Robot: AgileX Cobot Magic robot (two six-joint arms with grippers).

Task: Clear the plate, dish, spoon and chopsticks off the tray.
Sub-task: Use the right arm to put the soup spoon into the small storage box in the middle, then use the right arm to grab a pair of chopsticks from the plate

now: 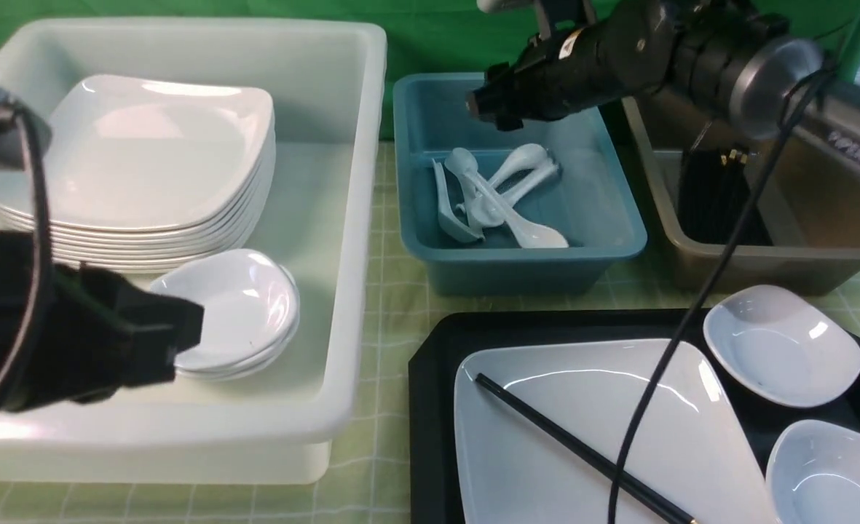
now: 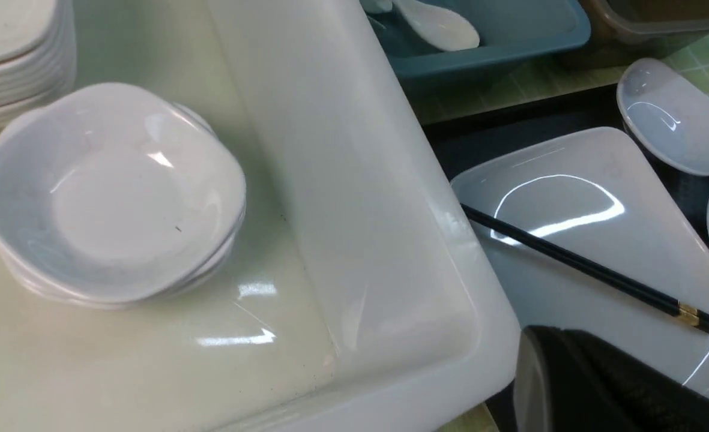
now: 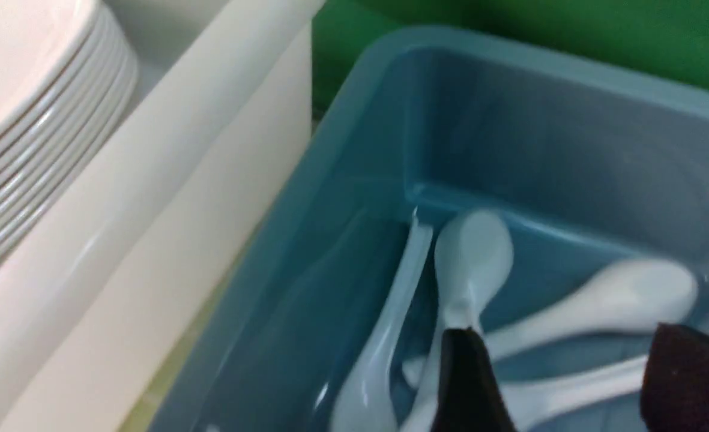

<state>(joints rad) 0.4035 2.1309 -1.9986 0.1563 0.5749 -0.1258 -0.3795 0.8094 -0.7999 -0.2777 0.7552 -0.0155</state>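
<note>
The black tray (image 1: 437,349) at the front right holds the large white plate (image 1: 561,386), also seen in the left wrist view (image 2: 570,198). The black chopsticks (image 1: 546,426) lie diagonally across it, their gold band showing in the left wrist view (image 2: 687,312). Two small white dishes (image 1: 779,349) (image 1: 830,473) sit on the tray's right side. No spoon shows on the tray; several white spoons (image 1: 502,196) lie in the teal bin (image 1: 517,255). My right gripper (image 1: 484,109) hovers open and empty over them (image 3: 564,384). My left gripper (image 1: 189,331) looks shut and empty over the white bin's near corner.
The big white bin (image 1: 349,218) holds a stack of large plates (image 1: 146,153) and a stack of small dishes (image 1: 240,306). A brown bin (image 1: 764,262) at the back right holds black chopsticks (image 1: 713,189). A black cable (image 1: 655,378) hangs across the tray.
</note>
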